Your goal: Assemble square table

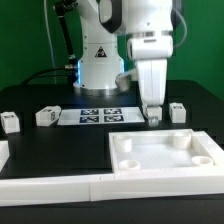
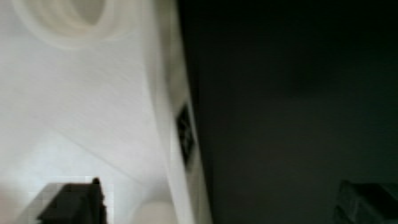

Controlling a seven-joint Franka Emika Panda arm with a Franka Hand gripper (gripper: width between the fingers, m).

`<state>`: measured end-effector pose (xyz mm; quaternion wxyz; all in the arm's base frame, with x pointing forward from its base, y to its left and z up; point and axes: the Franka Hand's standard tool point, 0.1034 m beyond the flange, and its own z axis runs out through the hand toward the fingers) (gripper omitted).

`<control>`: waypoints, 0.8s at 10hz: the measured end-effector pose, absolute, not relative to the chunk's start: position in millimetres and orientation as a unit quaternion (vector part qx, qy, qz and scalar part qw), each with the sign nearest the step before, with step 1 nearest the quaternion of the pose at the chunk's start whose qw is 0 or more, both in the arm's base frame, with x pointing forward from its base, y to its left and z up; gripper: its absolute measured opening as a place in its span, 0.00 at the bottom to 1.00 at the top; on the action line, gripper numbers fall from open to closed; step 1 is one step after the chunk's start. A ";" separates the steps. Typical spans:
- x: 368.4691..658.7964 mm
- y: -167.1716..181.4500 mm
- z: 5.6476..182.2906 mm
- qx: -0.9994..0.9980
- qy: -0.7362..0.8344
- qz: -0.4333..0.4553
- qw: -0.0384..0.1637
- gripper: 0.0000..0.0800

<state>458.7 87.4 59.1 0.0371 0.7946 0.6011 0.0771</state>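
The square table top (image 1: 165, 155), a white tray with a raised rim and round sockets, lies at the exterior view's right front. Three white tagged leg blocks (image 1: 10, 122) (image 1: 46, 116) (image 1: 178, 111) stand on the black table behind it. My gripper (image 1: 153, 117) hangs over the top's far rim. In the wrist view the gripper (image 2: 222, 205) is open: one dark finger (image 2: 71, 204) is over the white top (image 2: 89, 110), the other finger (image 2: 374, 204) is over the black table. The tagged rim (image 2: 185, 130) runs between them, and nothing is held.
The marker board (image 1: 100, 116) lies flat in front of the robot's base (image 1: 98, 60). Long white border bars (image 1: 60, 186) run along the front edge, and another white piece (image 1: 3, 152) sits at the exterior view's left.
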 end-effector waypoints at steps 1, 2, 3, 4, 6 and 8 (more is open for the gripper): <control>448.2 100.0 67.6 0.818 0.568 0.078 0.033 0.81; 447.7 108.7 77.9 0.860 0.504 0.074 0.028 0.81; 444.8 124.2 84.0 0.886 0.456 0.076 0.022 0.81; 442.2 133.1 83.0 0.907 0.414 0.075 0.017 0.81; 445.0 130.9 82.7 0.933 0.352 0.079 0.007 0.81; 444.7 131.7 82.5 0.951 0.298 0.079 0.000 0.81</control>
